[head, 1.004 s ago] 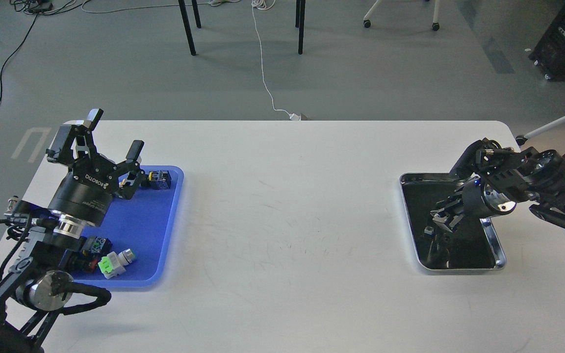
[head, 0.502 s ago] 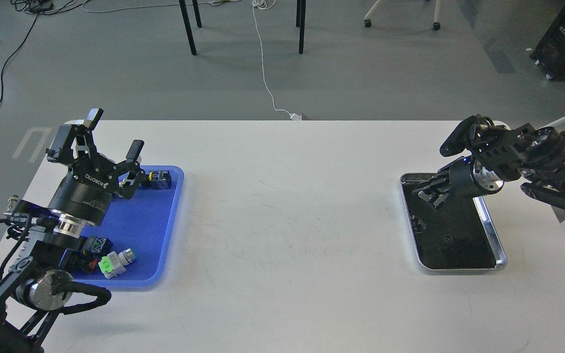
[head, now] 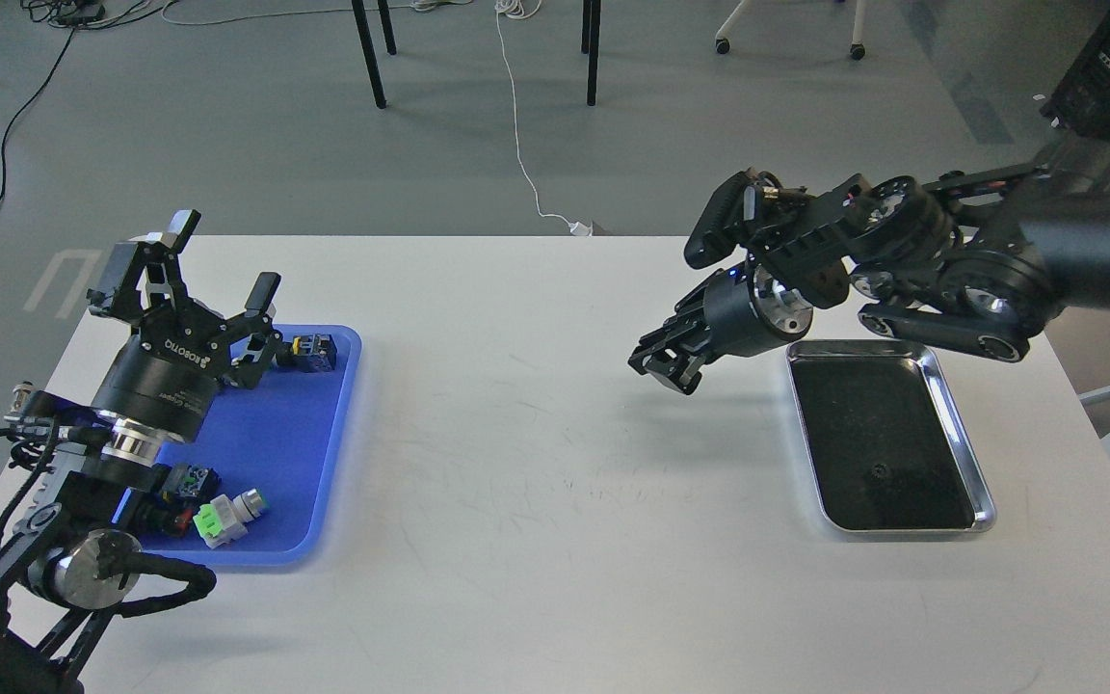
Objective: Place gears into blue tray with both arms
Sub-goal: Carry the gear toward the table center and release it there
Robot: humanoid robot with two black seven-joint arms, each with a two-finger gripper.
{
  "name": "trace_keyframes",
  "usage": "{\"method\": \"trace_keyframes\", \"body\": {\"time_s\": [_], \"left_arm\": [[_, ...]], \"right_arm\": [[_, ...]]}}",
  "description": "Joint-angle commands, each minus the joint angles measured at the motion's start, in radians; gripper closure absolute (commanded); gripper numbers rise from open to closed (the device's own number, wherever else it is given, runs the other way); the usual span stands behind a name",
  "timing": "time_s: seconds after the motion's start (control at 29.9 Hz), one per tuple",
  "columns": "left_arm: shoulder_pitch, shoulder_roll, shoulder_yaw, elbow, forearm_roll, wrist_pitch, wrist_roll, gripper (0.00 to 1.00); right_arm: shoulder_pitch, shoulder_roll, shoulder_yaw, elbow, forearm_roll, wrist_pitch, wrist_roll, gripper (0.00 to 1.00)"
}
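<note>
One small black gear [head: 878, 472] lies on the dark floor of the silver tray [head: 965, 424] at the right. My right gripper [head: 663, 366] hangs over bare table left of that tray, fingers drawn close together; nothing can be made out between the dark fingers. The blue tray [head: 266, 443] sits at the table's left. My left gripper [head: 224, 260] is held above the tray's far left corner, wide open and empty. No gear shows in the blue tray.
Push-button switches lie in the blue tray: a black one [head: 314, 352] at the far edge, and a green-and-white one [head: 227, 516] and another dark one [head: 191, 479] near the front left. White table [head: 555, 463] spans between the trays.
My right gripper rose out of the silver tray and swung left, past the tray's left rim. My left arm stayed where it was.
</note>
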Motion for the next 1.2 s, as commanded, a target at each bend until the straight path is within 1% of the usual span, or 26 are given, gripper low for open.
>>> {"method": "trace_keyframes", "body": {"time_s": [0.0, 0.17, 0.3, 0.4, 0.5, 0.67, 1.0, 1.17], "left_arm": [[0.000, 0.002, -0.002, 0.000, 0.000, 0.000, 0.000, 0.02], [0.002, 0.002, -0.002, 0.000, 0.001, 0.000, 0.000, 0.02], [0.002, 0.005, -0.003, 0.000, 0.001, 0.000, 0.000, 0.02], [0.002, 0.005, -0.005, 0.000, 0.000, 0.000, 0.000, 0.02], [0.002, 0.005, -0.003, 0.000, 0.001, 0.000, 0.000, 0.02], [0.002, 0.007, -0.005, 0.000, 0.001, 0.000, 0.000, 0.02], [0.012, 0.012, -0.005, -0.002, 0.001, 0.000, 0.000, 0.02], [0.017, 0.010, -0.005, -0.002, 0.001, 0.000, 0.000, 0.02]], "right_arm": [[-0.011, 0.146, -0.044, -0.061, 0.047, -0.009, 0.000, 0.87], [-0.061, 0.153, -0.083, -0.121, 0.087, -0.072, 0.000, 0.87], [-0.096, 0.153, -0.121, -0.132, 0.127, -0.144, 0.000, 0.87], [-0.115, 0.153, -0.141, -0.132, 0.146, -0.178, 0.000, 0.87], [-0.127, 0.153, -0.147, -0.129, 0.161, -0.188, 0.000, 0.87], [-0.133, 0.153, -0.149, -0.060, 0.179, -0.208, 0.000, 0.87], [-0.175, 0.153, -0.170, -0.063, 0.170, -0.215, 0.000, 0.86], [-0.198, 0.153, -0.169, -0.081, 0.175, -0.248, 0.000, 0.85]]}}
